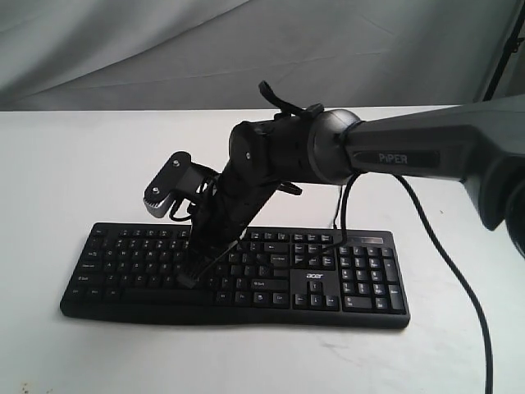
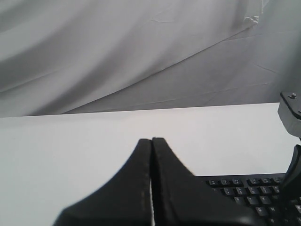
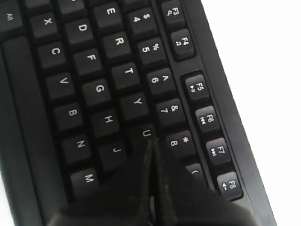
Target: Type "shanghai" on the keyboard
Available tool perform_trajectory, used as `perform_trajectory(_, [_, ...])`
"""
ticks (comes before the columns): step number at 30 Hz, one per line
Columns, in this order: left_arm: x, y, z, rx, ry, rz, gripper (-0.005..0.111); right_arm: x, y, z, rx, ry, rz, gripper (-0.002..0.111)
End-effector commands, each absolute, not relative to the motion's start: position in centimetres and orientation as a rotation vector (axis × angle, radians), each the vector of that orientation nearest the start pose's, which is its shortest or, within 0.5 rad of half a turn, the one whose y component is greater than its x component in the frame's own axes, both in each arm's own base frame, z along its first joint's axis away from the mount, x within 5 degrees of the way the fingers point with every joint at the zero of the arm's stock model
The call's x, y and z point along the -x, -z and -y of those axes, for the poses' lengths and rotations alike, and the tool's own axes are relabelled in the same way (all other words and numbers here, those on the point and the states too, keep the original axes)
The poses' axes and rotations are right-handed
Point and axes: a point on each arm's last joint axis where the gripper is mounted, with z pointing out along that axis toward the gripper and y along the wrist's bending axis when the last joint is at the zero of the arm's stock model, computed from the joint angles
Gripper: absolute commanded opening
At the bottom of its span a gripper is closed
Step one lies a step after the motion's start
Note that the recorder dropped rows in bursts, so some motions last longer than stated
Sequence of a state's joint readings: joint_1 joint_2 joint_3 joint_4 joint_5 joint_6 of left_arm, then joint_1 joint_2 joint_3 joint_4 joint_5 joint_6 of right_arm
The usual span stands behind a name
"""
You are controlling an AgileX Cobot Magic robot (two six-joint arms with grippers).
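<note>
The black keyboard (image 1: 275,275) with white legends and an acer logo (image 1: 314,276) lies on the white table. My right gripper (image 1: 187,281) reaches across from the right and points down onto the letter keys, its fingers shut with nothing between them. In the right wrist view the right gripper's tip (image 3: 151,143) rests just beside the U key (image 3: 146,133), with J (image 3: 116,150) and 8 (image 3: 178,141) on either side; the key under it is hidden. My left gripper (image 2: 151,140) is shut and empty over bare table, off the keyboard's corner (image 2: 249,188). The exterior view does not show it.
A thin black cable (image 1: 459,287) runs from the right arm (image 1: 394,156) down over the table at the right. A grey cloth backdrop (image 1: 164,49) hangs behind the table. The right arm's wrist camera mount (image 2: 291,110) shows at the left wrist view's edge.
</note>
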State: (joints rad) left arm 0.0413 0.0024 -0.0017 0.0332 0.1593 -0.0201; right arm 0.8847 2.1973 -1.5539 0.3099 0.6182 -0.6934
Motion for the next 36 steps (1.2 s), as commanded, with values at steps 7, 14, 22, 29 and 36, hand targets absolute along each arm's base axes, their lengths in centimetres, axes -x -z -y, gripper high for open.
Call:
perform_trajectory(7, [-5.6, -19.9, -0.2, 0.029, -0.032, -1.637, 0.000, -27.9, -12.5, -36.2, 1.738, -0.361, -2.155, 0.000])
perform_trajectory(14, [-5.6, -19.9, -0.2, 0.029, -0.032, -1.637, 0.000, -27.8, -17.7, -35.3, 1.720, -0.296, -2.076, 0.000])
perform_trajectory(22, [-5.6, -19.9, -0.2, 0.029, -0.032, -1.637, 0.000, -26.7, -29.3, -30.0, 1.401, -0.303, -1.828, 0.000])
perform_trajectory(29, [-5.6, -19.9, -0.2, 0.029, -0.032, -1.637, 0.000, -23.0, -40.7, -23.4, 1.043, -0.403, -1.655, 0.000])
perform_trajectory(36, [-5.6, -19.9, -0.2, 0.029, -0.032, -1.637, 0.000, -18.7, -48.2, -18.7, 0.763, -0.524, -1.409, 0.000])
